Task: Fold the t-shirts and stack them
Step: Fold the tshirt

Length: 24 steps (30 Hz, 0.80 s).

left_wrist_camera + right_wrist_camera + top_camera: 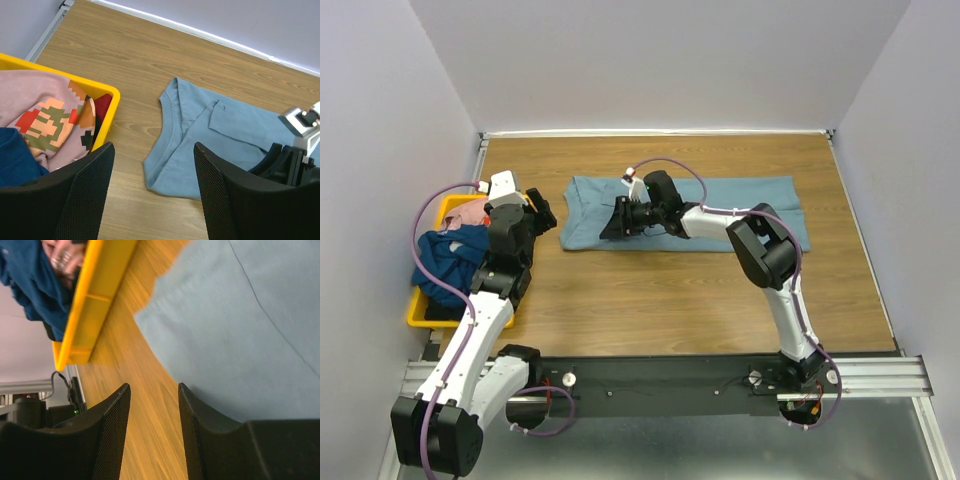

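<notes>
The light blue-grey t-shirt (720, 205) lies spread flat across the far middle of the table. It also shows in the left wrist view (225, 130) and the right wrist view (240, 325). My right gripper (612, 224) (154, 390) is open and low over the shirt's near left edge, with bare wood between its fingers. My left gripper (542, 215) (152, 150) is open and empty, between the bin and the shirt's left end. The dark navy t-shirt (455, 262) (12, 160) and the pink patterned t-shirt (470, 212) (50, 115) lie bunched in the bin.
The yellow plastic bin (417, 310) (107, 107) (95, 300) stands at the table's left edge beside my left arm. Walls close the table at the back and on both sides. The right gripper's body (290, 160) shows in the left wrist view.
</notes>
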Motion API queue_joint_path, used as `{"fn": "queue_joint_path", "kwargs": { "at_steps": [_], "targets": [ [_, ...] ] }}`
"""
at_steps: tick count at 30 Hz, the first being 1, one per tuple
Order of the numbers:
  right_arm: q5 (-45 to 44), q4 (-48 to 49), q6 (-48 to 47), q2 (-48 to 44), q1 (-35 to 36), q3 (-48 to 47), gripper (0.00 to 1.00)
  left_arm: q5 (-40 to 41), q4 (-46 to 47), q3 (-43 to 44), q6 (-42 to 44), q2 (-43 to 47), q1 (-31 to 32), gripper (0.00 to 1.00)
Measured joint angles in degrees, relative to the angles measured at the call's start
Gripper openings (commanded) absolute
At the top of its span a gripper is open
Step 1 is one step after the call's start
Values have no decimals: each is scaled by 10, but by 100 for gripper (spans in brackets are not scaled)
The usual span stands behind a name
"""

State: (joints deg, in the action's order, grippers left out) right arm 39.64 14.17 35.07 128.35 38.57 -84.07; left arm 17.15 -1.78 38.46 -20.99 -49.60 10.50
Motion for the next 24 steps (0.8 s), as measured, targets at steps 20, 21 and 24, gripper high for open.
{"fn": "queue_joint_path", "kwargs": {
  "at_steps": [20, 21, 24],
  "targets": [
    [32, 65, 45, 92, 7, -56, 51, 0, 0, 0, 3, -10, 0, 72],
    [31, 63, 43, 98, 7, -66, 51, 0, 0, 0, 3, -10, 0, 72],
    [20, 56, 39, 123, 2, -110, 52, 0, 0, 0, 3, -12, 0, 72]
  ]
}}
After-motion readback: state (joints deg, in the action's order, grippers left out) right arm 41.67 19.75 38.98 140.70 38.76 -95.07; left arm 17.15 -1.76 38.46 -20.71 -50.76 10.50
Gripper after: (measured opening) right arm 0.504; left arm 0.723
